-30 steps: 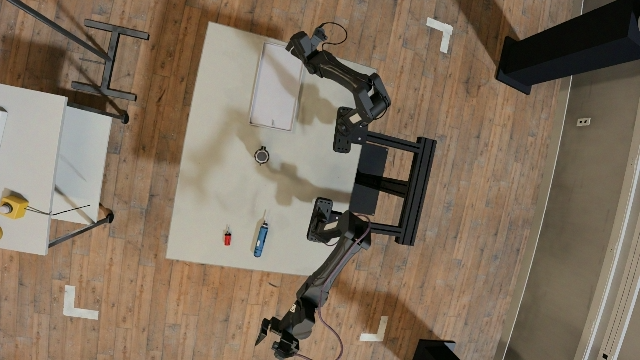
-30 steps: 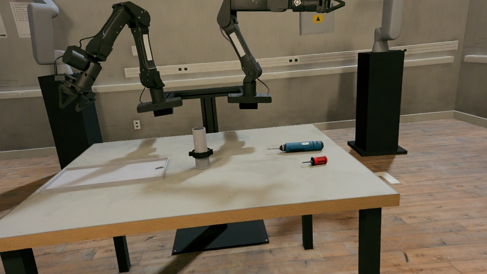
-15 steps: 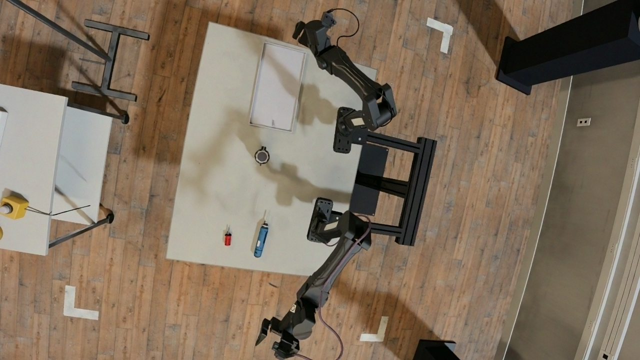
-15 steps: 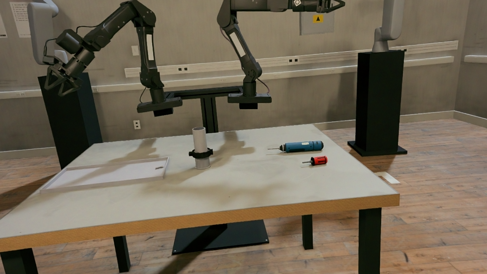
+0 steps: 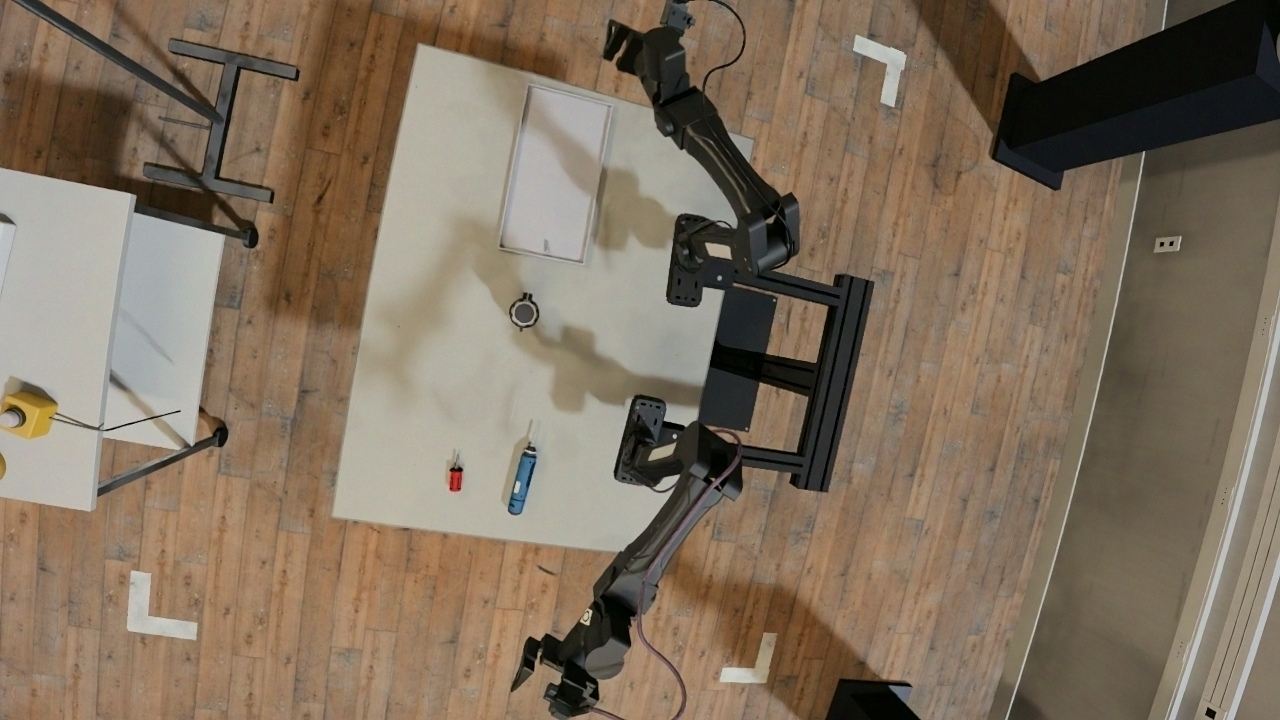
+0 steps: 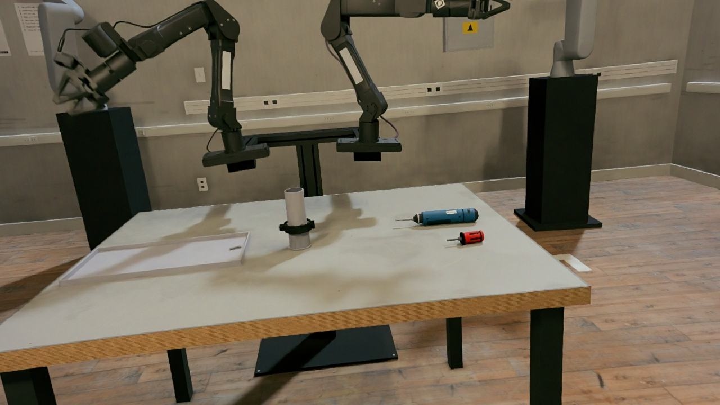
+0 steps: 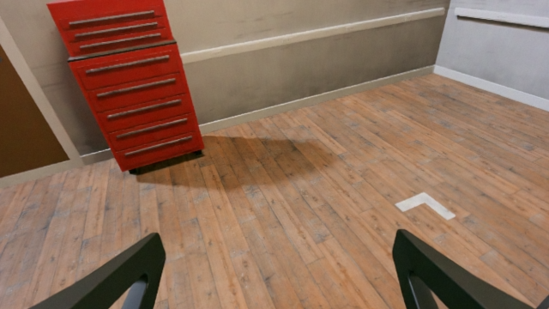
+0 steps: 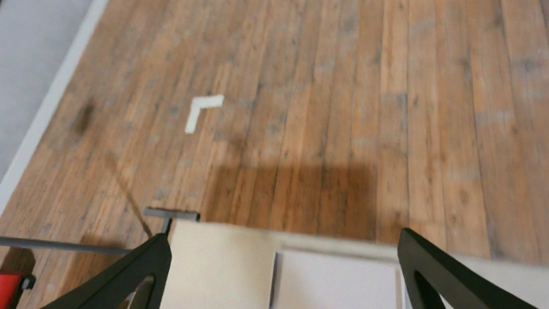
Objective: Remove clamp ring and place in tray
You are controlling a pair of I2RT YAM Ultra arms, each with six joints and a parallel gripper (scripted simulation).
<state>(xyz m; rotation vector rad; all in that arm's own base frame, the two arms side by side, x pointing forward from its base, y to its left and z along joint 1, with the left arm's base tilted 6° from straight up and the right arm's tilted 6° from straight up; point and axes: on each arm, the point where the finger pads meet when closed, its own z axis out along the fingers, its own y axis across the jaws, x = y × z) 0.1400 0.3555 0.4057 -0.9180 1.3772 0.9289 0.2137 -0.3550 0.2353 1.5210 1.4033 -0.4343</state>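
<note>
Clamp ring [image 5: 536, 317] [image 6: 297, 228] still on joint module [image 6: 300, 242], outside tray [image 5: 544, 255] [image 6: 151, 273].

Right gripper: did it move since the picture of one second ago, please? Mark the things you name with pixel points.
Yes. The right gripper [image 5: 614, 50] [image 6: 64, 103] [image 8: 280, 241] has moved up in the exterior view and, in the top view, away from the tray [image 5: 541, 256] [image 6: 151, 272] [image 8: 278, 266].
</note>
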